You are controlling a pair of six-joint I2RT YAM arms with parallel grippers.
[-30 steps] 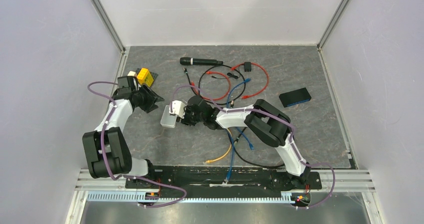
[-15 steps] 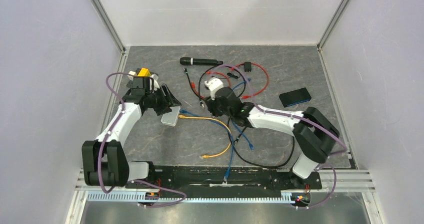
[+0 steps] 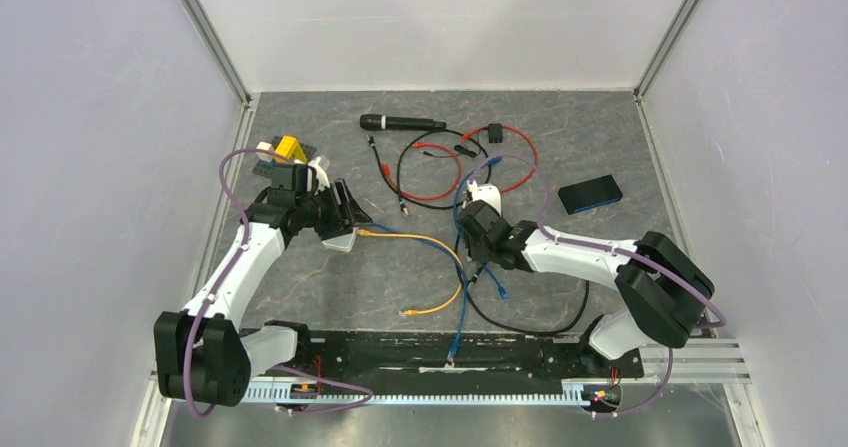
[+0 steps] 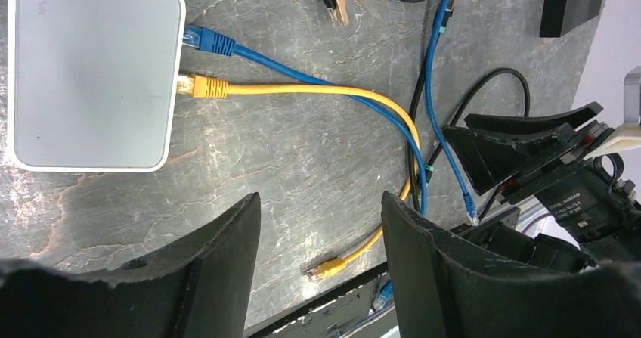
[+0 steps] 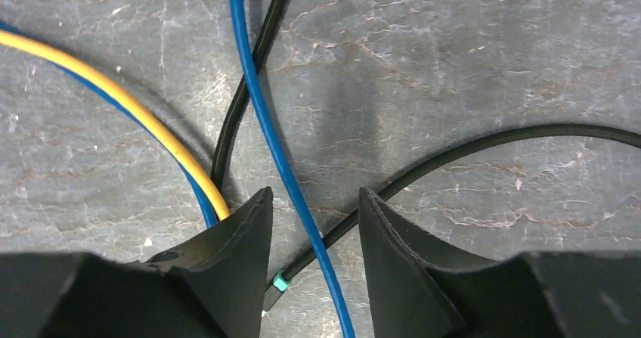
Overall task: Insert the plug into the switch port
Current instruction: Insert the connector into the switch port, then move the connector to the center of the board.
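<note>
Overhead, the left gripper (image 3: 345,210) hovers over the switch (image 3: 340,242). Its wrist view shows the jaws apart and empty, with the yellow plug (image 4: 200,87) and blue plug (image 4: 209,41) seated in the switch's edge (nothing needs holding). In the right wrist view the right gripper (image 5: 314,224) is apart, straddling a loose blue cable (image 5: 257,103) without clamping it

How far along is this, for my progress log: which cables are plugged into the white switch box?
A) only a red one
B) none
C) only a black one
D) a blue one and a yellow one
D: the left wrist view shows a blue plug and a yellow plug in one edge of the white switch box.
</note>
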